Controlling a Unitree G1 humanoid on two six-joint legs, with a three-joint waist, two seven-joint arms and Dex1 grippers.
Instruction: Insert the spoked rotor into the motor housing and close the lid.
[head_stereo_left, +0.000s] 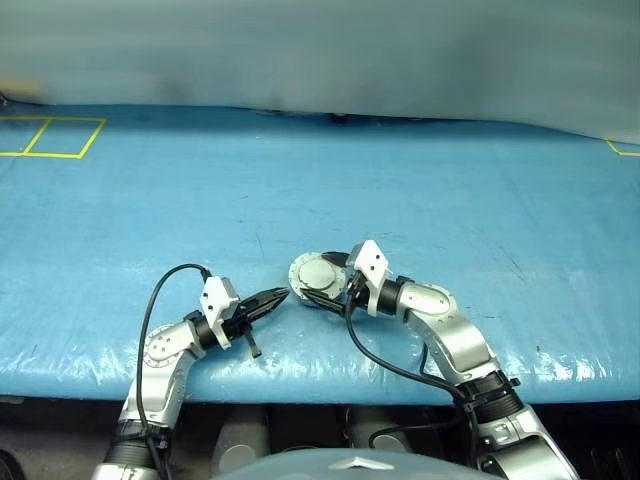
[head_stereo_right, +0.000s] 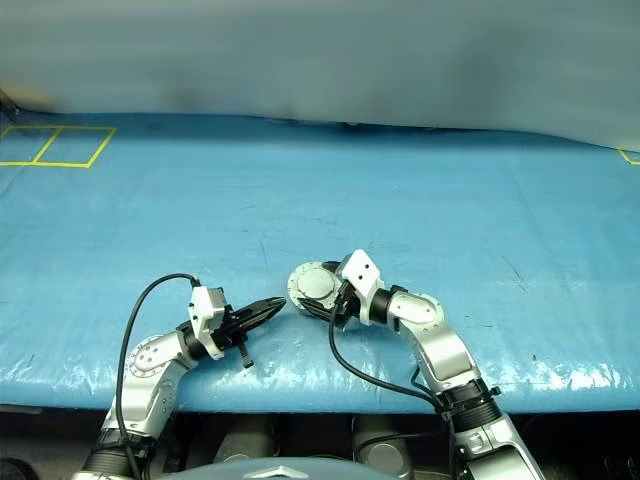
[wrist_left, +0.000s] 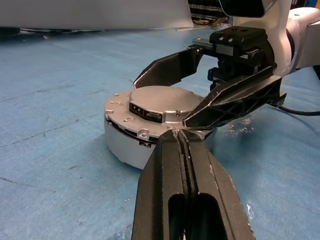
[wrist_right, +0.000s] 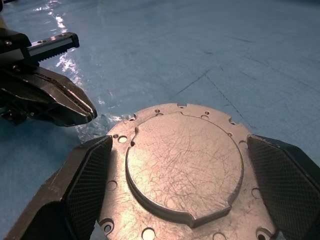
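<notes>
On the left, the left gripper (head_stereo_left: 280, 296) has its two black fingers pressed together with nothing between them. Its tip points toward the motor assembly and stops just beside it; from the head views I cannot tell if it touches.

In the middle, near the front edge of the blue table cover (head_stereo_left: 450, 200), sits the motor housing (wrist_left: 125, 145), a low silver-grey metal cup. The lid (wrist_right: 182, 165) lies flat on top of it, plain outer face up, with the raised centre circle and a ring of small holes around the rim. A thin dark seam runs between lid and housing in the left wrist view, so I judge the lid is down but perhaps not fully seated. The spoked rotor is presumably inside already, though this cannot be checked.

On the right, the right gripper (wrist_right: 182, 200) is spread wide, one finger on each side of the lid, and from the pictures it seems to straddle the lid and not to squeeze it.

The assembly looks like solid machined metal: stiff, rather heavy for its size, not fragile, but smooth and scratched, so it may slide on the glossy cover when pushed. I would hold it by the round side wall of the housing, on two opposite points, and press the lid on its flat centre circle.
</notes>
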